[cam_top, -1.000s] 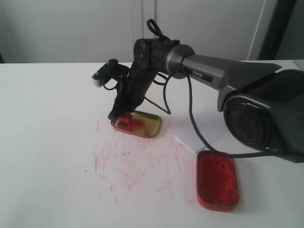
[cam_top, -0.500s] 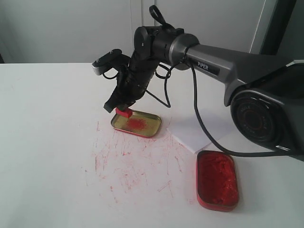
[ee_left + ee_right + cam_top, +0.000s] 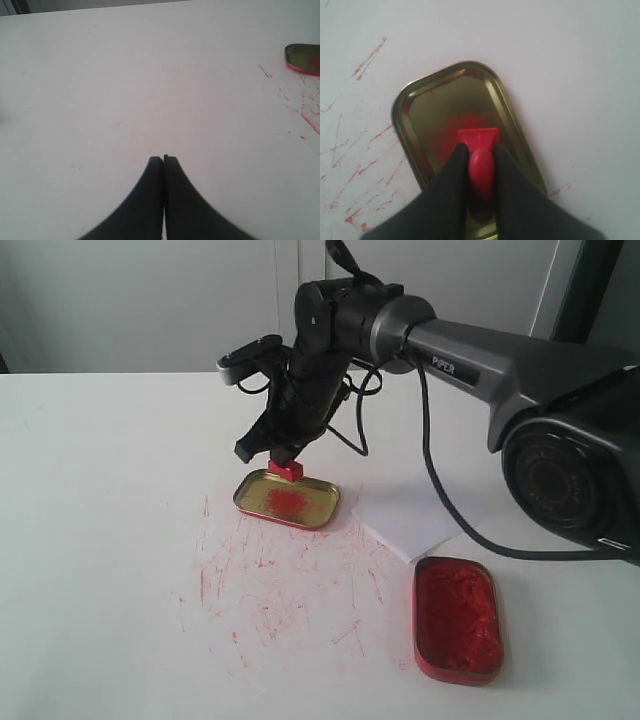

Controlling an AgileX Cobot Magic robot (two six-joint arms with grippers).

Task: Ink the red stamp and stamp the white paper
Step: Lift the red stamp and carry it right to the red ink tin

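Note:
My right gripper (image 3: 285,462) is shut on the knobbed handle of the small red stamp (image 3: 286,471) and holds it in the air just above the gold tin lid (image 3: 310,508). From the right wrist, the red stamp (image 3: 479,142) hangs over the lid's red ink smear, clamped between the two black fingers of the right gripper (image 3: 481,157). The white paper (image 3: 415,523) lies flat to the right of the lid, partly under the arm's cable. My left gripper (image 3: 163,159) is shut with nothing in it, over bare white table.
An oblong red ink-filled tin (image 3: 456,619) sits near the front right. Red scratch marks (image 3: 280,585) smear the tabletop in front of the lid. The gold lid's edge (image 3: 303,57) shows far off in the left wrist view.
My right gripper has lifted the red stamp out of the gold lid and shifted it up and to the right. The lid's red smear is uncovered.

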